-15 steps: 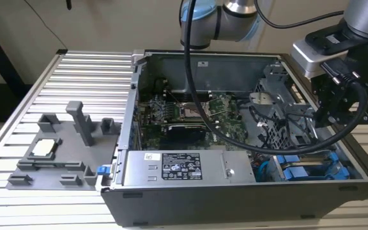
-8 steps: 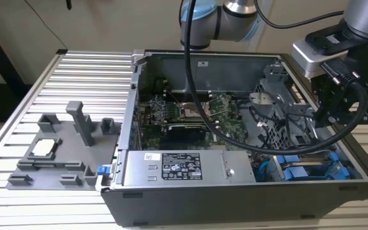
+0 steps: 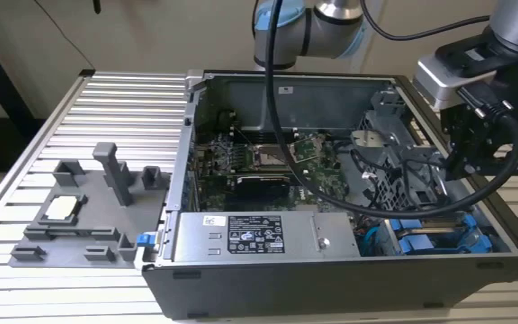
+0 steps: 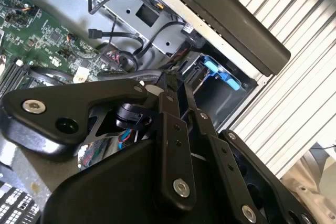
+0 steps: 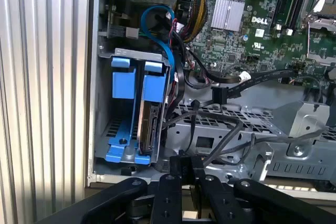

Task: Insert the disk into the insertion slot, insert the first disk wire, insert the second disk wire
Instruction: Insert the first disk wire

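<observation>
Disk [image 5: 148, 125]: seen edge-on in the first wrist view, a thin silver-brown slab clipped in bright blue plastic, with its connector edge facing outward.
Disk position: seated inside the insertion slot [image 5: 137, 55], a grey sheet-metal bay.
Jaws: the gripper [image 5: 187, 160] hangs near the insertion slot's open side with its jaws drawn together; I cannot tell whether anything is pinched between them.
Black wires [image 5: 262, 77]: lying loose just beside the insertion slot.
</observation>
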### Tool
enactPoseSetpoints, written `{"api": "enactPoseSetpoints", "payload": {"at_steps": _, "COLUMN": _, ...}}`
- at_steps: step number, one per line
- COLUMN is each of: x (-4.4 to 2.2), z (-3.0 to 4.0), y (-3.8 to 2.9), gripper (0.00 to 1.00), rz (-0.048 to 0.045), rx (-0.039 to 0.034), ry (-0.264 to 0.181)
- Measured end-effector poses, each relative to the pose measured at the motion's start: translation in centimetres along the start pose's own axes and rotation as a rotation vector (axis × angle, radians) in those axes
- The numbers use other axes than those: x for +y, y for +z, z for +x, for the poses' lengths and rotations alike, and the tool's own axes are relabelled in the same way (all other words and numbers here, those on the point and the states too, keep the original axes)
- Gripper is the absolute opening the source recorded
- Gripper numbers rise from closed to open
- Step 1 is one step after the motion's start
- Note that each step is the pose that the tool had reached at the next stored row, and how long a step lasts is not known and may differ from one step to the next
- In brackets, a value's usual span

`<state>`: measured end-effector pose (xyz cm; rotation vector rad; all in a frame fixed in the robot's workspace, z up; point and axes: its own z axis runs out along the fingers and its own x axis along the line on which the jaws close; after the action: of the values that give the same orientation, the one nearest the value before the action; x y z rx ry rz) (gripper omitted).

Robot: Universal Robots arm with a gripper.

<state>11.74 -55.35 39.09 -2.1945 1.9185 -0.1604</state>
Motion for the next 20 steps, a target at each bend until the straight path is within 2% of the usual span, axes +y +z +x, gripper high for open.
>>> {"api": "enactPoseSetpoints", "payload": {"at_steps": 3, "x": -0.66, "z": 0.16, "y": 0.16, "gripper": 0.19, "rz": -0.0243, "rx": -0.003, "ry": 0.002}}
{"api": "enactPoseSetpoints", "payload": {"at_steps": 4, "x": -0.85, "z": 0.22, "y": 0.21, "gripper": 0.19, "rz": -0.0354, "rx": -0.0044, "ry": 0.003}}
{"api": "enactPoseSetpoints", "payload": {"at_steps": 12, "x": -2.34, "z": 0.78, "y": 0.56, "gripper": 0.19, "rz": -0.1408, "rx": -0.0172, "ry": 0.013}}
{"api": "enactPoseSetpoints", "payload": {"at_steps": 14, "x": -2.65, "z": 0.98, "y": 0.63, "gripper": 0.19, "rz": -0.1628, "rx": -0.0199, "ry": 0.015}}
{"api": "enactPoseSetpoints", "payload": {"at_steps": 16, "x": -2.85, "z": 1.21, "y": 0.67, "gripper": 0.19, "rz": -0.1743, "rx": -0.0213, "ry": 0.017}}
{"api": "enactPoseSetpoints", "payload": {"at_steps": 20, "x": -2.92, "z": 1.76, "y": 0.68, "gripper": 0.19, "rz": -0.1784, "rx": -0.0214, "ry": 0.02}}
